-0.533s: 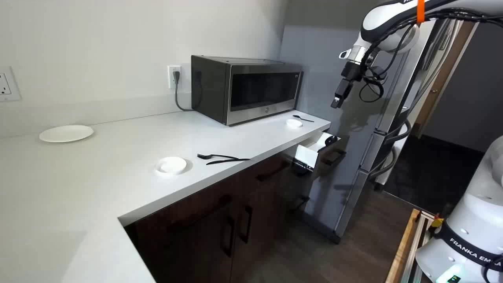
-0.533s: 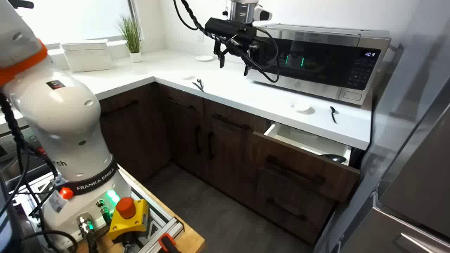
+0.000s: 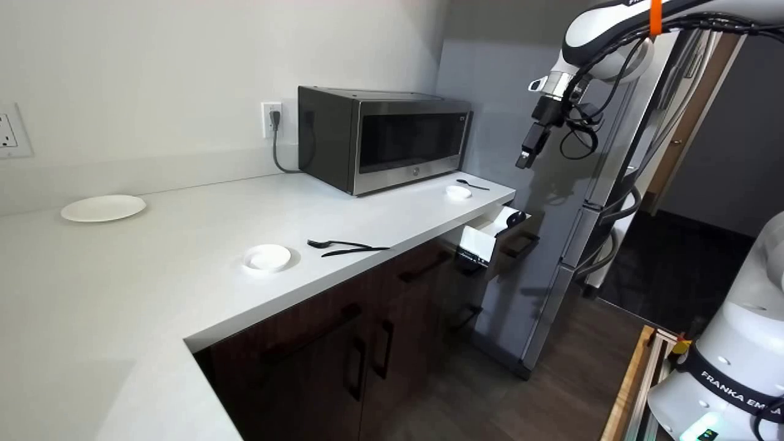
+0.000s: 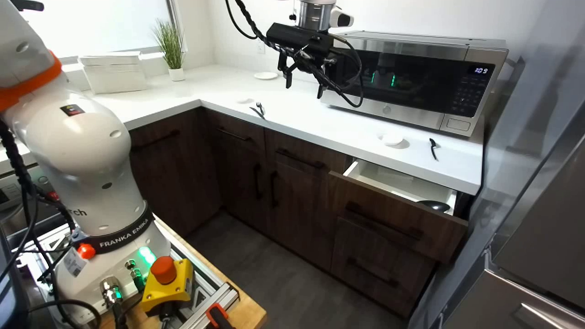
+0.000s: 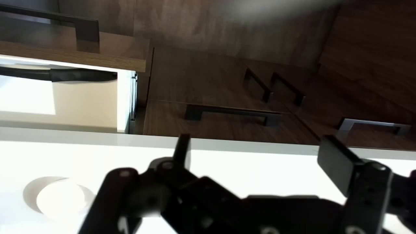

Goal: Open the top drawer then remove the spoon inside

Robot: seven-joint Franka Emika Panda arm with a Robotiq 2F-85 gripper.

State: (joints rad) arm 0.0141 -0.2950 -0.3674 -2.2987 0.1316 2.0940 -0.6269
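The top drawer is pulled partly open, with its dark-brown front (image 4: 374, 201), white side wall (image 3: 480, 242) and pale inside (image 5: 87, 105) showing. The spoon lies in the drawer along its front panel. Its dark bowl shows in both exterior views (image 4: 435, 205) (image 3: 516, 218), and its black handle shows in the wrist view (image 5: 81, 75). The front panel hides part of the spoon in an exterior view. My gripper is open and empty in both exterior views (image 4: 304, 92) (image 3: 524, 161) and the wrist view (image 5: 255, 139). It hangs above the counter level, apart from the drawer and spoon.
A microwave (image 4: 402, 87) stands on the white counter (image 3: 202, 245). A small white dish (image 4: 391, 138) and a thin dark utensil (image 4: 433, 148) lie above the drawer. A fork and a knife (image 3: 355, 250) lie farther along. A grey refrigerator side (image 4: 525, 137) borders the drawer's end.
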